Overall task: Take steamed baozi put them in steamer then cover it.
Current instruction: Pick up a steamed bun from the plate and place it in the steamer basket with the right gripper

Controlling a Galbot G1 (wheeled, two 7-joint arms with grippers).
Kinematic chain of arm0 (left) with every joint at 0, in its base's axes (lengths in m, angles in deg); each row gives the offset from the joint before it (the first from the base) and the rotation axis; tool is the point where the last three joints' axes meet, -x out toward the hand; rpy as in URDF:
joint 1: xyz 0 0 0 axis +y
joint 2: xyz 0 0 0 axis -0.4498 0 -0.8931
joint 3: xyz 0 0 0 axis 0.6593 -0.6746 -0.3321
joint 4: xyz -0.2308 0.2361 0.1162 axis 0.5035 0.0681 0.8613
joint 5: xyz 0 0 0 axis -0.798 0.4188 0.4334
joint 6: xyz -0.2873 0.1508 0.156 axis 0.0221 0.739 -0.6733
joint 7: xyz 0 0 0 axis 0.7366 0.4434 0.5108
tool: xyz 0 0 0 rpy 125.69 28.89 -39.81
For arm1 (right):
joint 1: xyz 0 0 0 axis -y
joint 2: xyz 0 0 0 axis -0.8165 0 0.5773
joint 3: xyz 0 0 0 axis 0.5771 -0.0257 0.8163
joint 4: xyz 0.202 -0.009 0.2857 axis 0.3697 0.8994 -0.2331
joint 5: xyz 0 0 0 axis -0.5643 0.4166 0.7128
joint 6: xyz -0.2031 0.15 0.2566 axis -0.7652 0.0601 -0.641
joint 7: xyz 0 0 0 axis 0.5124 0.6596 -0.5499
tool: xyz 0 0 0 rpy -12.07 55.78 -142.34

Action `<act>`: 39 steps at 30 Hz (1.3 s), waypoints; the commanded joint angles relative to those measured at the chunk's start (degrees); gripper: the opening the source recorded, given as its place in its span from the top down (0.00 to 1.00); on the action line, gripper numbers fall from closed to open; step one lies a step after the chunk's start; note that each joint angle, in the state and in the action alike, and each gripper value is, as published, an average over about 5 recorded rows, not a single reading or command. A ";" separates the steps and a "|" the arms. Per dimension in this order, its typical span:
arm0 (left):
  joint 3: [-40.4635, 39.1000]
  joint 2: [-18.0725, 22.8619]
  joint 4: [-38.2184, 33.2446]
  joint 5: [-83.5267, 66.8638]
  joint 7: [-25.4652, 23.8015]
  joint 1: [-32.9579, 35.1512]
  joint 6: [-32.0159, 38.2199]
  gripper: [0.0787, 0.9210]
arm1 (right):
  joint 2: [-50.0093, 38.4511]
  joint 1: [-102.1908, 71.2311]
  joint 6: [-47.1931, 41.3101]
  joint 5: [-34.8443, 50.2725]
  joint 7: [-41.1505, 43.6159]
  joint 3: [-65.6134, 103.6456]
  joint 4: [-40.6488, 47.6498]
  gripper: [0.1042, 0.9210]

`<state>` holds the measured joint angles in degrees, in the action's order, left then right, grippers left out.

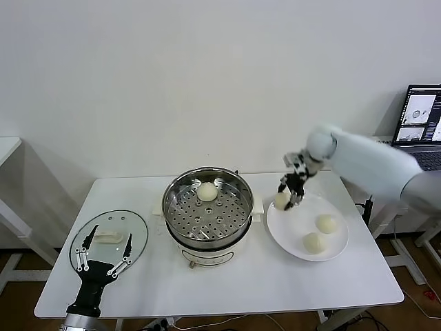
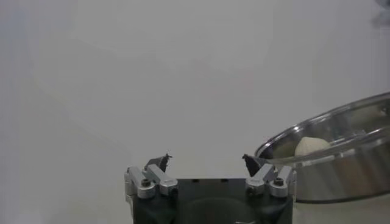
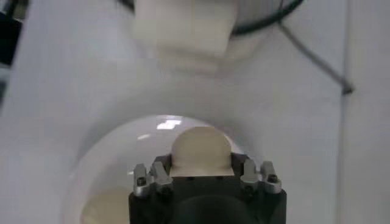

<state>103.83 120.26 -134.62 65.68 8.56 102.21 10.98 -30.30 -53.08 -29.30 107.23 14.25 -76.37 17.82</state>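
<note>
The steel steamer (image 1: 173, 192) stands mid-table with one baozi (image 1: 207, 191) on its perforated tray; the left wrist view shows the steamer (image 2: 341, 164) and that bun (image 2: 312, 146). My right gripper (image 1: 286, 197) is shut on a second baozi (image 1: 282, 199), held just above the left edge of the white plate (image 1: 293, 241); the bun fills the gap between the jaws in the right wrist view (image 3: 200, 151). Two more baozi (image 1: 326, 223) (image 1: 313, 242) lie on the plate. The glass cover (image 1: 138, 234) lies flat at the table's left. My left gripper (image 1: 103, 256) is open above the cover's near edge.
A laptop (image 1: 420, 117) sits on a desk at far right. The steamer's white base (image 1: 207, 254) faces the table's front. The white table (image 1: 227, 289) has bare surface along its front edge.
</note>
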 commanded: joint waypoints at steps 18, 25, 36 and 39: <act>-0.24 0.64 0.10 0.25 1.86 -0.77 -0.06 0.12 | 25.92 12.63 -13.19 20.60 -9.19 -17.84 -6.32 0.34; -0.32 0.70 0.25 0.19 2.06 -1.20 -0.07 0.12 | 30.85 9.19 -13.90 20.28 -11.49 -18.10 -1.81 0.34; -0.08 0.64 0.24 0.16 2.13 -1.34 0.15 0.12 | 34.60 5.12 -13.59 18.65 -12.19 -17.93 2.78 0.34; -0.04 0.68 0.25 0.15 2.14 -1.35 0.19 0.12 | 34.96 4.45 -13.45 18.15 -12.17 -17.91 3.32 0.34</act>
<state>103.76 120.90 -134.44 65.87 10.63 100.89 11.13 1.21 -46.42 -42.25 125.73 3.15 -93.48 18.35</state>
